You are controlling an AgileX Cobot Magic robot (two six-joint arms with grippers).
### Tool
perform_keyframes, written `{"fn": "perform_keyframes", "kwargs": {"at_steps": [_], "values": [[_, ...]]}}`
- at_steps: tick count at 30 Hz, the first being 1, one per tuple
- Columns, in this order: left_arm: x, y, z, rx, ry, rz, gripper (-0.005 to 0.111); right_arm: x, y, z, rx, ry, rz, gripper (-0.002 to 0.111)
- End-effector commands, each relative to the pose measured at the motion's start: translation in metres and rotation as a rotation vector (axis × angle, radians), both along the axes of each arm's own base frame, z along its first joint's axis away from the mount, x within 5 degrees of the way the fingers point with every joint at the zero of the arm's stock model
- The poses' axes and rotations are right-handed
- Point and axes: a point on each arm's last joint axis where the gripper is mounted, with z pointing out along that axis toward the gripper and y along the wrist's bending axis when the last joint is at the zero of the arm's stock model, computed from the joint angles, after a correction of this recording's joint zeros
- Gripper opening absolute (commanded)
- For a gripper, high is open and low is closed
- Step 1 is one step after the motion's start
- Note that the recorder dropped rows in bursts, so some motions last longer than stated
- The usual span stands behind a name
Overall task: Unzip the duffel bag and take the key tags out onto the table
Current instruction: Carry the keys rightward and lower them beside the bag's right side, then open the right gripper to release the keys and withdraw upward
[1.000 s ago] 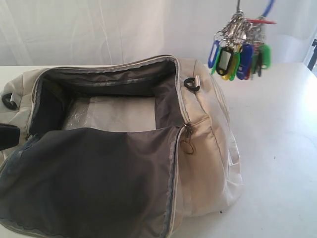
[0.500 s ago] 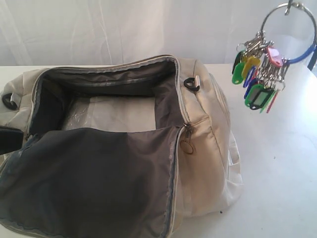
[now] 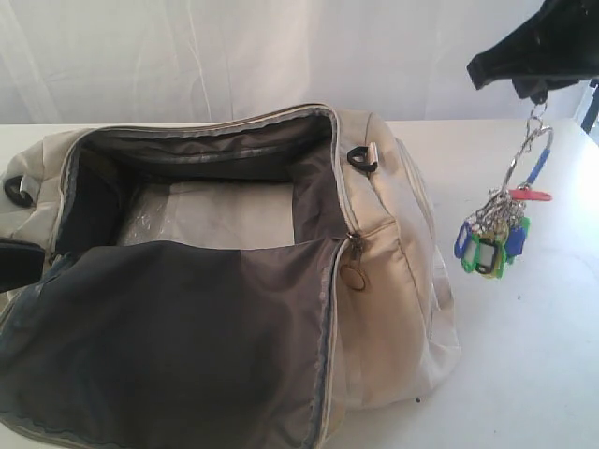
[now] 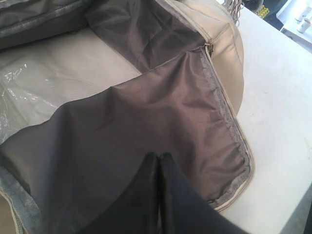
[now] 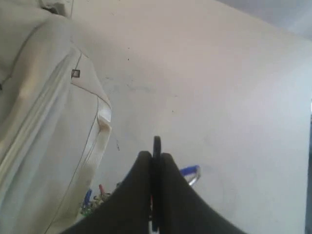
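**1. Markings.** The only label in view is a small square tag (image 5: 75, 73) on the side panel of the duffel bag (image 3: 393, 281), seen from my right wrist. Anything printed on it is too small to read. The key tags (image 3: 487, 248) show coloured plastic, but no legible writing.

**2. Right gripper (image 3: 535, 95).** The fingers are pressed together on the large metal ring (image 3: 532, 150). The key tags hang from this ring in a bunch: blue, green and red. They hang just beside the right end of the bag, apart from it and over the table (image 3: 524, 374). I cannot tell whether the lowest tag touches the tabletop.

**3. Left gripper (image 4: 158, 158).** The fingers are pressed together, with the tips at the grey lining flap (image 4: 161, 112). I cannot tell whether any fabric is caught between them.

**4. Duffel bag.** It lies on the table, unzipped, with the top flap folded forward and the lining facing up.

**5. View differences.**
- Exterior view only: the whole ring and the hanging bunch, the zipper pull (image 3: 354, 271) and a black D-ring (image 3: 360, 159).
- Left wrist view only: the crinkled clear plastic (image 4: 29, 92) on the bag's floor, seen up close.
- Right wrist view only: the square tag and a white webbing handle (image 5: 102, 122). Here the ring shows only as a blue and silver piece just right of my fingers.
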Motion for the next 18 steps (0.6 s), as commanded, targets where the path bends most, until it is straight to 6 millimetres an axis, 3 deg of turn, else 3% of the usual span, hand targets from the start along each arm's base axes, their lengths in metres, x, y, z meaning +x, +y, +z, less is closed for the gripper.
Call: {"fn": "perform_keyframes", "kwargs": {"at_steps": [1, 12, 18], "values": [[-0.003, -0.002, 0.000, -0.017, 0.010, -0.018, 0.000, 0.008, -0.011, -0.031, 0.068, 0.004, -0.044, 0.000], [-0.003, -0.002, 0.000, -0.017, 0.010, -0.018, 0.000, 0.025, -0.009, -0.115, 0.168, 0.112, -0.087, 0.000], [-0.003, -0.002, 0.000, -0.017, 0.010, -0.018, 0.000, 0.028, -0.006, -0.148, 0.221, 0.183, -0.121, 0.000]]}}
